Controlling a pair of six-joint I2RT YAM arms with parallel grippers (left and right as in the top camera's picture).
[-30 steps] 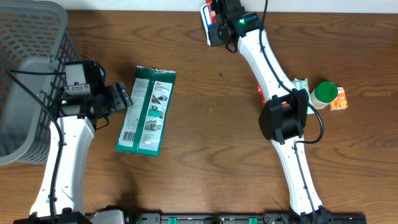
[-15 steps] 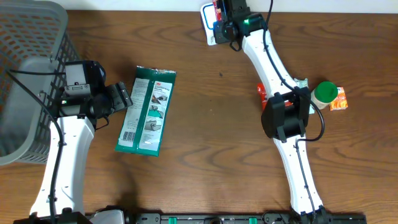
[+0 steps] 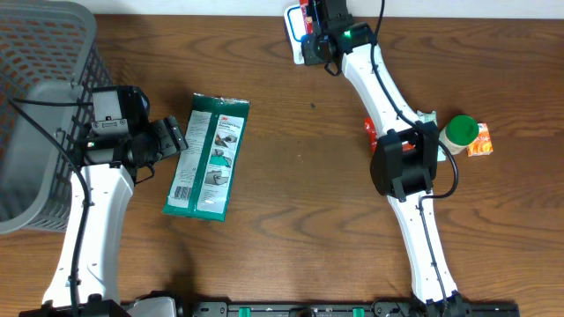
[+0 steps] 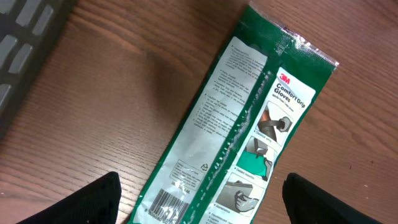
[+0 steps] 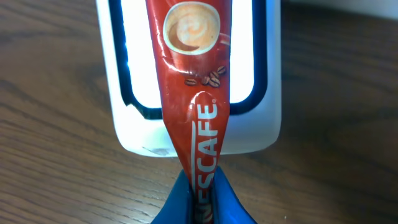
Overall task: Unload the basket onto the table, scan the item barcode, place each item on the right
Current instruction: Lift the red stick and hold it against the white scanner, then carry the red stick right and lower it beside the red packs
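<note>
Showing wooden table [image 3: 291, 229], near to far.

Spreading left gripper [image 3: 179, 138] wide, grasping nothing, hovering at left edge of 3M Comfort Grip Gloves packet [image 3: 209, 158]. Packet lying flat, barcode [image 4: 165, 210] facing up at near end.

Standing further left: grey mesh basket [image 3: 35, 53].

Sitting beside right arm: green-lidded jar [image 3: 459, 132], just beside orange packet [image 3: 481, 143], possibly a snack, print too small to read.

Clenching right gripper [image 5: 200, 200] on red Nescafé stick sachet [image 5: 196, 93], holding sachet across lit window of white barcode scanner [image 5: 143, 134] at far table edge.
</note>
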